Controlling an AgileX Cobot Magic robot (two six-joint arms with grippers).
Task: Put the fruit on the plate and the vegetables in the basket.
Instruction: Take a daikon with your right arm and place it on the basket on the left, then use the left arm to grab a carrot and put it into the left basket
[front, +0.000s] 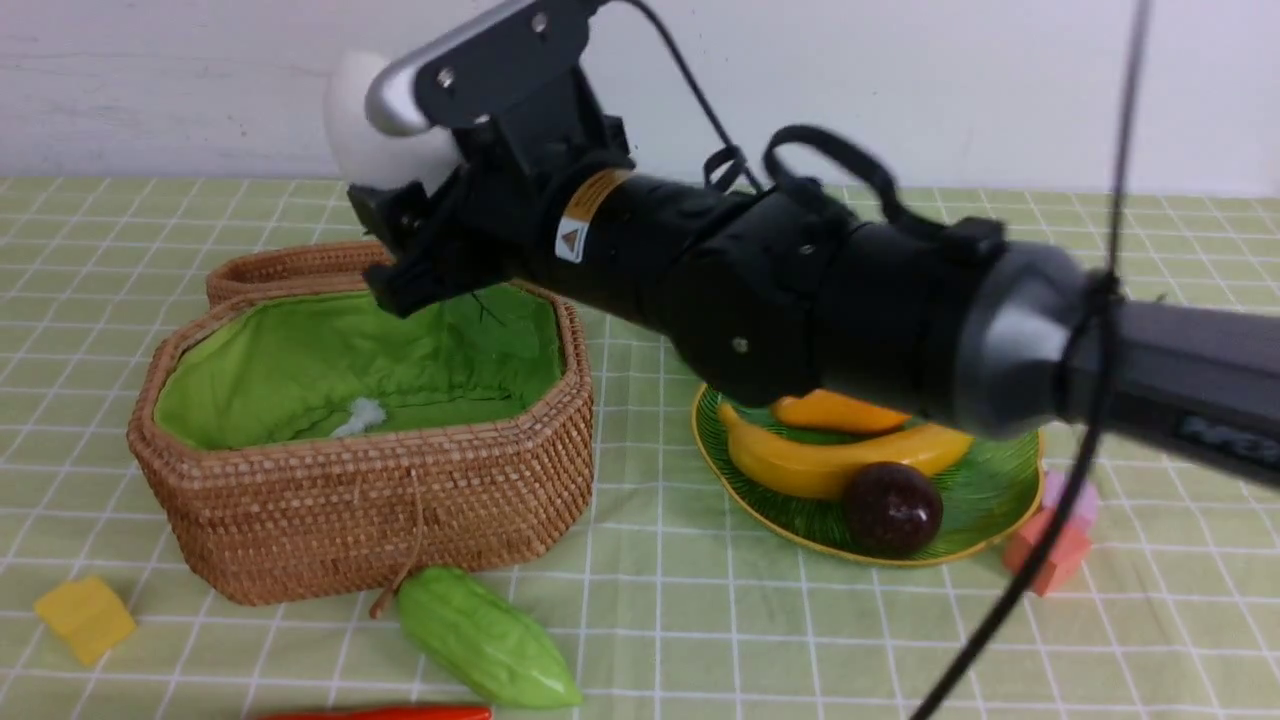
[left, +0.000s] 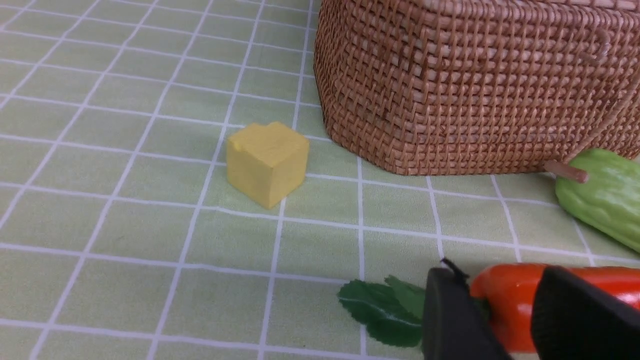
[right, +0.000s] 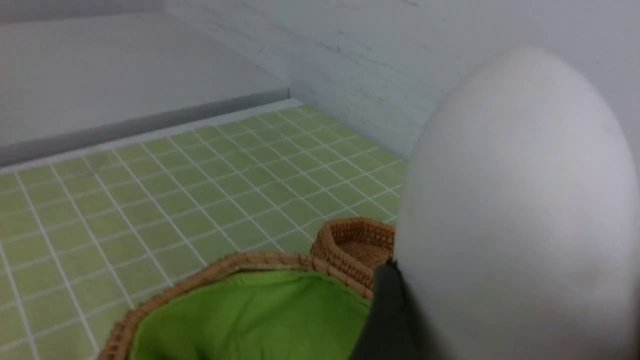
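Veg step: R gripper (front: 390, 200) grasps white radish (front: 385, 125) above basket (front: 380, 520). Next: lower w/ care, release inside. L gripper (left: 495, 292) hovers over red pepper (left: 595, 276) in front of basket, near gourd (front: 485, 635); needs lifting.

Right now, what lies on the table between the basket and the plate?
Nothing: in the front view only bare checked tablecloth separates the basket from the plate; the right arm passes above it.

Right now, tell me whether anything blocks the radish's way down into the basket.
Nothing visible does. The right claw holds the white radish above the open basket; its lid lies behind, and only a small white scrap lies on the green lining.
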